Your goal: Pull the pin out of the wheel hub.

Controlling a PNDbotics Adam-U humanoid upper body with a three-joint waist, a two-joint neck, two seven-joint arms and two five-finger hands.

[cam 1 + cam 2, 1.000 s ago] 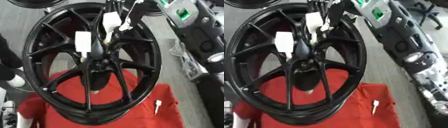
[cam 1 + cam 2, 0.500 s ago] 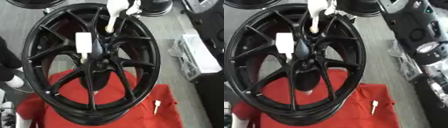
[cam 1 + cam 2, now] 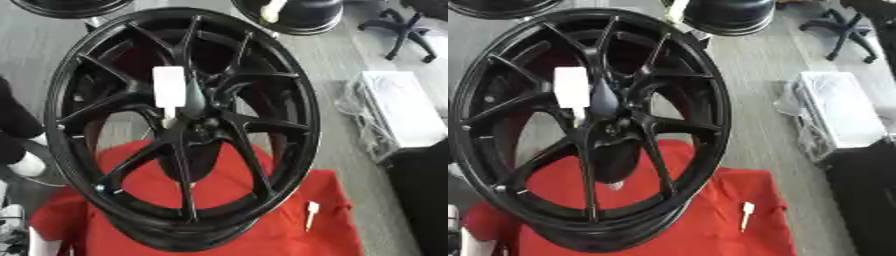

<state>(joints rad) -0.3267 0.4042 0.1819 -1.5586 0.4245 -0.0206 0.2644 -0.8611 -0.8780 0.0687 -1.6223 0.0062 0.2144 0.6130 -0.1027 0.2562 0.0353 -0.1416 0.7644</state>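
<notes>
Hand pose: cannot tell, nothing in either view plainly reading as a hand. Black wheel filling centre-left, tilted, standing on red cloth. White tag on the spokes just above the hub. Pale stick at the top edge, against a second wheel. Small white peg lying on the cloth, lower right. Left eye view alone catching a dark shape at the left edge. Grey floor, white box, office chair upper right.

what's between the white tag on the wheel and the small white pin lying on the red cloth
Black spokes and the rim of the wheel, then bare red cloth. The left eye view shows the white tag and white pin.
</notes>
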